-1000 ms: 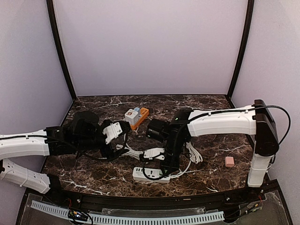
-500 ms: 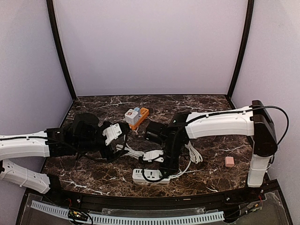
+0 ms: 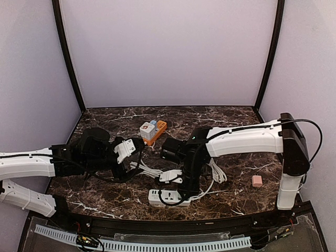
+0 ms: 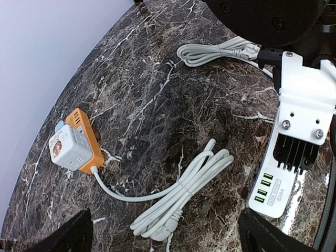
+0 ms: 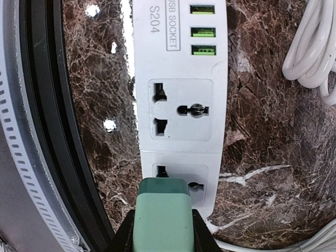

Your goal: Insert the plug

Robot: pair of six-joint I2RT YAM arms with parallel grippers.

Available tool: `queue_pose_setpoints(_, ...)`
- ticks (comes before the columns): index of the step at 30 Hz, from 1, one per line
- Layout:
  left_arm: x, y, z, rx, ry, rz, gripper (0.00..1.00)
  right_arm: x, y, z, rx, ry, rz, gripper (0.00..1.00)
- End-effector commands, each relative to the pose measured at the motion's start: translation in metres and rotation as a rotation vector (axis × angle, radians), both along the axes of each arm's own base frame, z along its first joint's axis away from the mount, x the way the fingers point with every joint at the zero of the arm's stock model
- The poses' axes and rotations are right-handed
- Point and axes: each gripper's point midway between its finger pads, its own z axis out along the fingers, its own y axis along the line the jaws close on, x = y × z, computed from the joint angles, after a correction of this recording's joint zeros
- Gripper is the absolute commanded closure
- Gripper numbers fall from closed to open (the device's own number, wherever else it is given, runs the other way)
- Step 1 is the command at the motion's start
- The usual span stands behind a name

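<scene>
Right claw [image 3: 182, 190] is pinching the plug. Left claw [image 3: 137, 152] is spread wide with nothing in it.

Top view:
- Power strip [image 3: 167, 197] lies at 6 o'clock on the surface [image 3: 236, 202], long axis 9–3.
- Right arm: upright link at 4 o'clock, forearm running toward 9, wrist bent so the claw points down onto the strip's 3 o'clock end. The plug is hidden under the wrist here.
- Left arm comes in from 9, forearm low and roughly level, claw aimed toward 3, apart from the strip.
- Orange-and-white cube adapter [image 3: 153, 132] sits at 12, its bundled cable [image 3: 148, 169] between the two claws.
- Second cable bundle [image 3: 217, 171] is just at 3 of the right wrist, pink block [image 3: 256, 181] further toward 3.

Left wrist view:
- Left claw fingers [image 4: 68, 236] show as dark tips at 7 and 5, with only surface and cable in the wide gap.
- Strip is at 4 o'clock with its USB end showing. The rest is under the right claw's white mount.

Right wrist view:
- Plug [image 5: 160, 215] is green, at 6 of frame, clamped between two dark fingers [image 5: 126, 233].
- Strip axis runs 12–6: USB ports [image 5: 202, 30] at 12, one socket [image 5: 176, 110] mid-frame, a second at 6.
- Plug body overlaps the 6 o'clock socket's near edge, its visible face running 12–6, parallel to the strip.
- Pins are hidden, so I cannot tell if it is seated.
</scene>
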Motion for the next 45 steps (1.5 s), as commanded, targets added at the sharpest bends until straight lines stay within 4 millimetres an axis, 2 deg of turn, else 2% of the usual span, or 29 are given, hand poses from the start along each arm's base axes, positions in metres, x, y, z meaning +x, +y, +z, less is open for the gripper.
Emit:
queue_pose_setpoints(1,-0.002,0.006,0.001,-0.019,0.000,0.013,0.04,-0.002,0.004,-0.010,-0.038,-0.022,0.010,1.00)
queue_pose_setpoints(22,-0.004,0.013,-0.003,0.003,-0.008,0.014,0.04,-0.010,0.018,-0.037,-0.136,-0.021,0.005,1.00)
queue_pose_setpoints(27,-0.003,0.013,-0.002,0.005,-0.012,0.016,0.04,-0.012,0.023,-0.043,-0.143,-0.013,0.006,0.93)
queue_pose_setpoints(32,-0.001,0.012,-0.001,0.005,-0.014,0.019,0.04,-0.016,0.027,-0.048,-0.144,-0.004,0.004,0.91)
queue_pose_setpoints(45,0.001,0.013,0.002,0.006,-0.015,0.030,0.04,-0.011,0.036,-0.067,-0.154,-0.012,-0.041,0.87)
